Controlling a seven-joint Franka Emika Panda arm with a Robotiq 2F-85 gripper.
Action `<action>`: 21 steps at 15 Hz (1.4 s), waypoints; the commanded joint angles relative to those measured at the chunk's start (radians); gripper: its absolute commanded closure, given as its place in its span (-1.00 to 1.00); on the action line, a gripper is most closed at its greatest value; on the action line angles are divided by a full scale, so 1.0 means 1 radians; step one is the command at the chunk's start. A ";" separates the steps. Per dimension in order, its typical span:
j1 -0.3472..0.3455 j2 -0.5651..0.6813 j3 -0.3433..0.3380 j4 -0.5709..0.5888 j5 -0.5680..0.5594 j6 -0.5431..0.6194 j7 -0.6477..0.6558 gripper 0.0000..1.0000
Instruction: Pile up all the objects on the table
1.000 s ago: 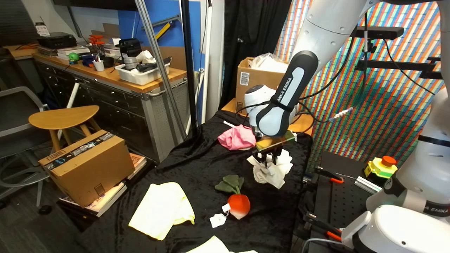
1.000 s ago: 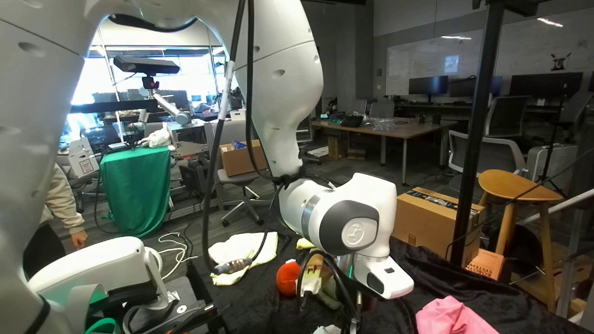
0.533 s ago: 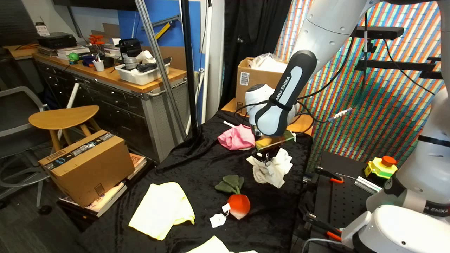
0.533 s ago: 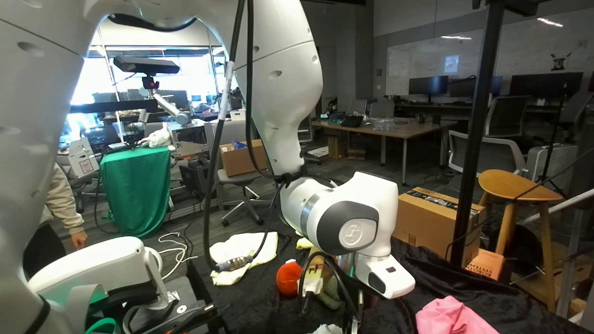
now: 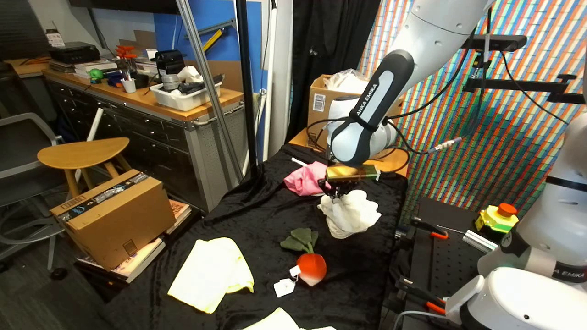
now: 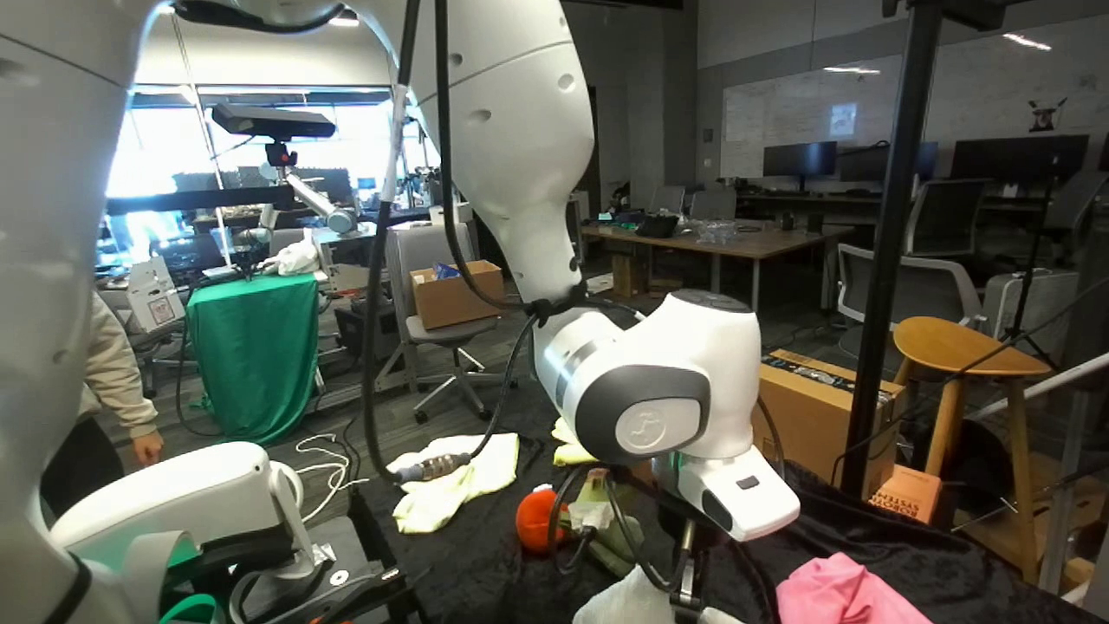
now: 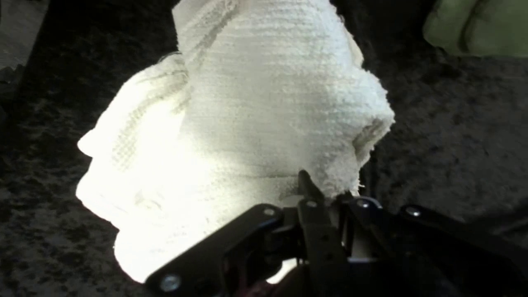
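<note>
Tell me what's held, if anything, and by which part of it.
The gripper holds the white cloth, pinched near its edge; whether at a corner or fold, I cannot tell.

In an exterior view, a wooden workbench (image 5: 153, 107) stands far left, with a white bin (image 5: 185, 102) near its right end. Nearer on the left are a wooden stool (image 5: 83, 153) and, just in front, a taped cardboard box (image 5: 124, 220) resting on books (image 5: 143, 260). In an exterior view, a green cloth (image 6: 256, 355) drapes at left, an open carton (image 6: 459, 299) sits on an office chair (image 6: 433, 333), and monitors (image 6: 799, 162) stand far right.
</note>
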State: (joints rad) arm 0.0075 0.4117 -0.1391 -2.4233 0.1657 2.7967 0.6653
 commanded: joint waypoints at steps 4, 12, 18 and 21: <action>-0.032 -0.183 0.011 -0.097 0.186 0.206 0.007 0.83; 0.037 -0.348 -0.118 -0.150 0.114 0.336 0.099 0.83; 0.144 -0.322 -0.383 -0.062 -0.209 0.404 0.351 0.83; 0.218 -0.275 -0.463 0.017 -0.310 0.361 0.446 0.83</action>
State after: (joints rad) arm 0.1419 0.0830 -0.5282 -2.4910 -0.0637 3.1692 1.0093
